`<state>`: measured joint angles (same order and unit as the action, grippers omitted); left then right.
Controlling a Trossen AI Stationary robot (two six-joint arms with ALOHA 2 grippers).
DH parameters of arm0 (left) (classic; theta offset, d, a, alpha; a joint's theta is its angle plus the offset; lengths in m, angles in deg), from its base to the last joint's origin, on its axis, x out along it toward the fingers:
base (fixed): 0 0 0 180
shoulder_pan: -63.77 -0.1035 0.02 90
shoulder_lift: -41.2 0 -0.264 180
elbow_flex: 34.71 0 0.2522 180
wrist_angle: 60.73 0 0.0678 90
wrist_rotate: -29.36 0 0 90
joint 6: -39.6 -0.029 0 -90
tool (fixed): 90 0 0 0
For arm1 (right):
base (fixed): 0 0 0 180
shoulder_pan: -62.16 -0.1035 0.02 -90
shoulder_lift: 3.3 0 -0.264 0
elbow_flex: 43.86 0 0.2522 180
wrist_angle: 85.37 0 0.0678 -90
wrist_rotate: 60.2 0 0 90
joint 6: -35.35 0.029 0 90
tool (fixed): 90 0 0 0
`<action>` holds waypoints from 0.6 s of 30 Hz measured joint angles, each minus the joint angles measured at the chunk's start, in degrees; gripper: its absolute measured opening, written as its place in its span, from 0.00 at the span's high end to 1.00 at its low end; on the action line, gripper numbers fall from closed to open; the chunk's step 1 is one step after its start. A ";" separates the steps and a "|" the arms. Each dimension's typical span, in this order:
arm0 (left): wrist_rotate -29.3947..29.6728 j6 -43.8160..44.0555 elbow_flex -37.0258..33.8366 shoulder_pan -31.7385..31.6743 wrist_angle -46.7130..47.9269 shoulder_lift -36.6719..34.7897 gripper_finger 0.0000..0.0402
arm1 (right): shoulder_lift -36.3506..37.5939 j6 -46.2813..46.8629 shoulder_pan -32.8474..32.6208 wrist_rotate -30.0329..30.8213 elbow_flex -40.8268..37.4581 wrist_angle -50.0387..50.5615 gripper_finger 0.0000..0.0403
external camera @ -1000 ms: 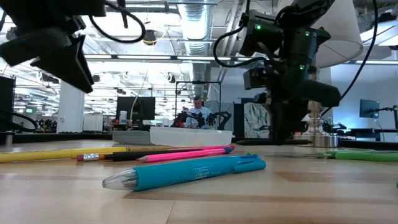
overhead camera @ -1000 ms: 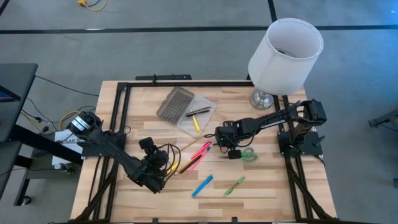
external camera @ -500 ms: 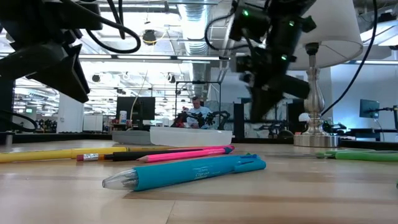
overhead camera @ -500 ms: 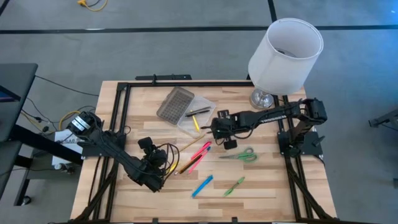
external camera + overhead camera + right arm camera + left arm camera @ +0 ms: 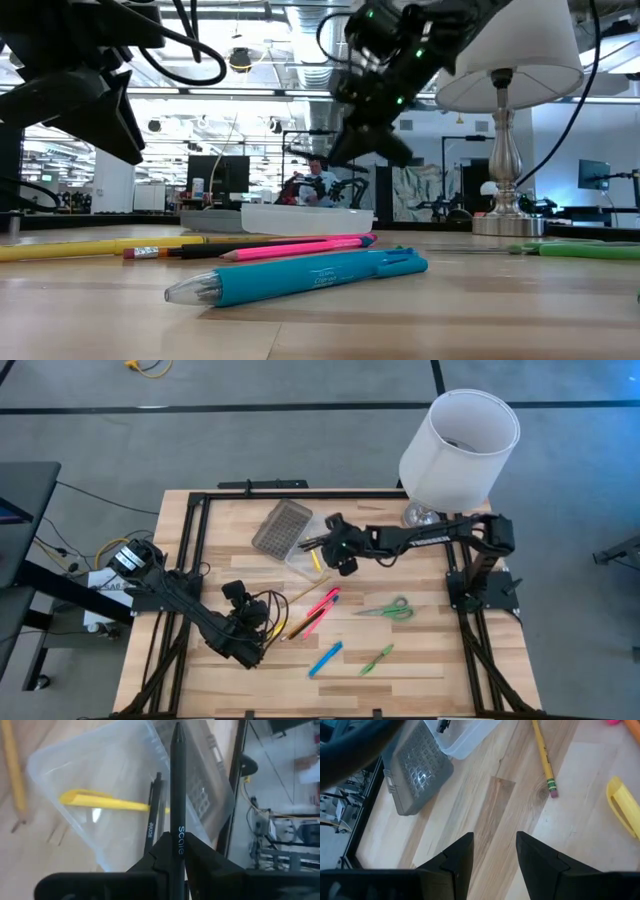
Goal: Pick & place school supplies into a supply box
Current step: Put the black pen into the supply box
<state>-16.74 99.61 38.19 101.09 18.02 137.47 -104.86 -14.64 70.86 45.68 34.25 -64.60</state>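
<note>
Three items already lie in the open supply box (image 5: 308,552): a yellow pen and two dark pens, all seen through the clear tray in the right wrist view. The right gripper (image 5: 338,546) hangs above that tray, its fingers closed tight on a third dark pen (image 5: 177,795) marked "Scale", which points out ahead of the fingers over the tray. The box's grey grid lid (image 5: 281,526) lies folded open just beside the tray, toward the table's far left.

By the look of it, the step in hand is the delivery of this pen. The next move calls for bringing the pen down low and roughly in line with the tray's long side, then opening the fingers so it drops inside and not across the rim or onto the lid.

Several supplies wait on the wood: pink pens (image 5: 318,606), a yellow pencil (image 5: 543,760), a blue marker (image 5: 325,657), a green marker (image 5: 377,658) and green-handled scissors (image 5: 387,608).

The left gripper (image 5: 492,851) waits near the table's front left, its fingers apart and holding nothing, above bare wood.
</note>
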 joint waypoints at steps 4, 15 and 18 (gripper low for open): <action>0.02 -0.01 0.00 0.02 -0.02 0.00 0.64 | -3.05 0.00 1.83 -1.60 0.03 -2.82 0.94; 0.09 -0.03 0.00 0.00 -0.05 0.00 0.64 | -7.62 0.14 3.46 -0.34 0.10 -6.93 0.91; 0.09 -0.04 0.00 0.00 -0.05 0.00 0.64 | -7.19 1.24 3.46 -0.47 0.06 -6.96 0.89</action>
<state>-16.65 99.57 38.19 101.09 17.97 137.47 -112.05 -13.41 74.32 45.22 34.30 -71.56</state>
